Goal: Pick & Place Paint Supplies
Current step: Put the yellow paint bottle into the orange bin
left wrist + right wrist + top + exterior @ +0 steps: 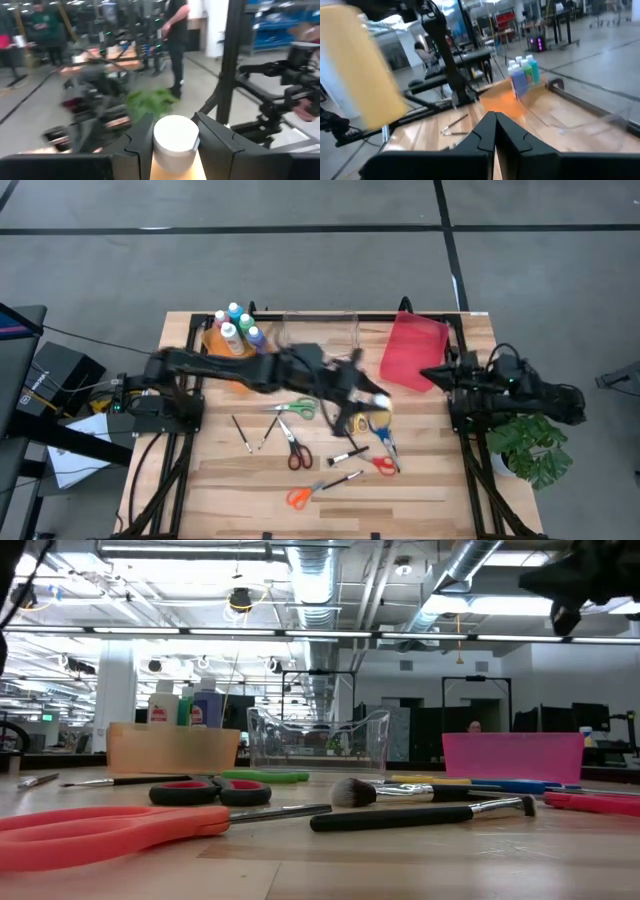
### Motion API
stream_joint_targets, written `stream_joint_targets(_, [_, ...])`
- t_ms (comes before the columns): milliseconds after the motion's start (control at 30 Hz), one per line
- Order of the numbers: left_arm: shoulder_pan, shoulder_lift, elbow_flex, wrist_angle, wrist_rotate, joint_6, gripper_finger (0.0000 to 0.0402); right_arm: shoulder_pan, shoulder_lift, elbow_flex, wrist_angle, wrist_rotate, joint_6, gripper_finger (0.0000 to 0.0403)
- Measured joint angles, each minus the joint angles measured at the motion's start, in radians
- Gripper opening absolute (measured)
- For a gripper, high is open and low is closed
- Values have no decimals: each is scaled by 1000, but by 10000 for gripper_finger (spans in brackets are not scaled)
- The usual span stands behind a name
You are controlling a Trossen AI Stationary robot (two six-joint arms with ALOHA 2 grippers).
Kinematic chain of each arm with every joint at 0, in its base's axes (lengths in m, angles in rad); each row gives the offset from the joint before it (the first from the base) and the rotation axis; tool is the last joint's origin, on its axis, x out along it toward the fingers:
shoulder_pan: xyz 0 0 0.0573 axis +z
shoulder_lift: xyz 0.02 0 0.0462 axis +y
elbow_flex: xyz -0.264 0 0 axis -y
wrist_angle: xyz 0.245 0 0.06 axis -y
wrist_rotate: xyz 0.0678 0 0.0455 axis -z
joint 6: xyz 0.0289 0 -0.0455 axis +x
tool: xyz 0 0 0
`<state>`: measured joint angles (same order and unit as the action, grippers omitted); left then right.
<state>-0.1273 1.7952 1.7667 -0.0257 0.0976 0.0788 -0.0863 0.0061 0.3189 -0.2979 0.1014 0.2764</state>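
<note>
While the left arm reaches across the table from the orange bin's side, the left gripper (pixel 372 397) hangs above the scattered tools with a yellow paint bottle (pixel 175 145) clamped between its fingers (pixel 142 137); the left wrist view shows the bottle's white cap sitting snugly between the two dark pads, upright, with the jaws narrowed onto it. In the high view that bottle's pale cap shows at the gripper's tip, out past the clear bin (pixel 320 330) and well away from the orange bin (pixel 222 345), roughly over the yellow-handled scissors (pixel 358 423). The orange bin itself holds a cluster of upright paint bottles (pixel 238 325) in blue, green and white. The right gripper (pixel 495 120) sits at the far side of the table from the orange bin, just beside the red bin (pixel 412 352), and its fingers are pressed fully together with nothing between them. On the wood beyond the orange bin lie green-handled scissors (pixel 297 408), dark red scissors (pixel 293 448), orange scissors (pixel 303 495), blue-handled scissors (pixel 382 432) and red-handled scissors (pixel 384 465), together with several thin brushes (pixel 242 433); all of these rest flat on the table (pixel 220 480), apart from both grippers. From table height a fluffy-tipped brush (pixel 400 791) lies in front of the clear bin.
</note>
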Motion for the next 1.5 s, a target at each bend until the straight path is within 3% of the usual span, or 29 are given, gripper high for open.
stream_joint_targets(267, [99,-376,-291,18,-132,0,115,0,20,-185,71,6,25,1])
stream_joint_targets(600, [184,-648,-639,10,-237,-112,116,0,50,-235,80,-4,-22,1])
stream_joint_targets(1100, [202,-1017,-1128,21,-773,-248,117,1,78,-235,78,0,-22,14])
stream_joint_targets(1500, [203,-1254,-1375,-12,-1062,-255,119,1,78,-235,77,0,-22,14])
